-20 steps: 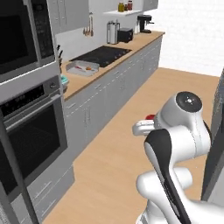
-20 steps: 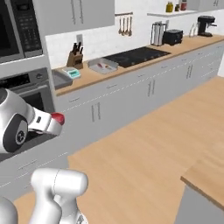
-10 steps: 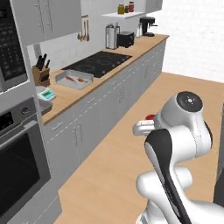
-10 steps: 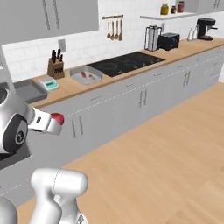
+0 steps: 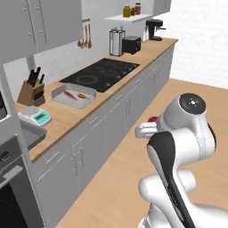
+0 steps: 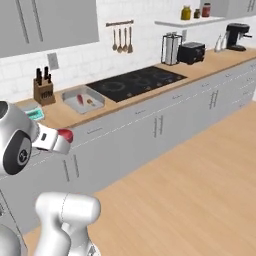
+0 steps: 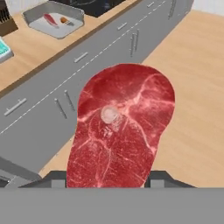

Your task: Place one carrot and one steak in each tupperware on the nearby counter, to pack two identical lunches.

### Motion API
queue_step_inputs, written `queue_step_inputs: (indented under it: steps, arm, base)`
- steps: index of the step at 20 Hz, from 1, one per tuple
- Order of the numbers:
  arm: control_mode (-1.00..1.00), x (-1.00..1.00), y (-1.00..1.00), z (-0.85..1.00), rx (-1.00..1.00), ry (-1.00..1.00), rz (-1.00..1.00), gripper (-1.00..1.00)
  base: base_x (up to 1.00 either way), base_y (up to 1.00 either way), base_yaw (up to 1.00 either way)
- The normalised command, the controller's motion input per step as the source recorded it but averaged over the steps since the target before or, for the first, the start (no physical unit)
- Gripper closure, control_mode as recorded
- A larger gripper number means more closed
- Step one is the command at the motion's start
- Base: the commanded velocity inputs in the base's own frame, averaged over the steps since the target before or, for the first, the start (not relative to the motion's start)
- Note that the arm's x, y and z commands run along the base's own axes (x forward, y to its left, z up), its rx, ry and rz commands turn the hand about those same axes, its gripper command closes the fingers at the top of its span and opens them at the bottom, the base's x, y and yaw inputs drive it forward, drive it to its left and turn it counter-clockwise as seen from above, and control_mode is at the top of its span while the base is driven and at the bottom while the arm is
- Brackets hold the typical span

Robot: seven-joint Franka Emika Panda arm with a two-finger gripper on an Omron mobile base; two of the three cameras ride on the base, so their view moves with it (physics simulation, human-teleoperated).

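Marbled red steak [image 7: 120, 127], moist-looking; matt wood-look worktop [image 5: 71, 116]; smooth grey tupperware [image 5: 59, 94]; glossy black hob [image 5: 101, 73].

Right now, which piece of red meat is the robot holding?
The big marbled red steak filling the hand view, clamped in the pincer over the floor. The other small red steak lies in the shallow grey container on the wooden counter.

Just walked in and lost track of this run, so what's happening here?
The robot's gripper is carrying a steak, clamped between its fingers, out over the wood floor in front of the cabinets. Ahead on the counter, one tupperware next to the cooktop already holds a steak and a carrot. A second grey container sits at the counter's near end, beside a scale; what it holds cannot be seen.
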Motion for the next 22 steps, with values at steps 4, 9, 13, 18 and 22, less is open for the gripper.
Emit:
queue_step_inputs:
  steps: [4,9,13,18,22]
  arm:
    - [1.0,0.0,0.0,0.0,0.0,0.0,0.0,1.0]
    - [1.0,0.0,0.0,0.0,0.0,0.0,0.0,1.0]
    - [1.0,0.0,0.0,0.0,0.0,0.0,0.0,1.0]
    - [1.0,0.0,0.0,0.0,0.0,0.0,0.0,1.0]
    - [1.0,0.0,0.0,0.0,0.0,0.0,0.0,1.0]
  base:
    - [1.0,-0.12,0.16]
    - [0.86,-0.07,0.59]
    - [0.35,-0.01,0.76]
    - [0.03,-0.04,0.79]
    - [0.2,-0.1,0.77]
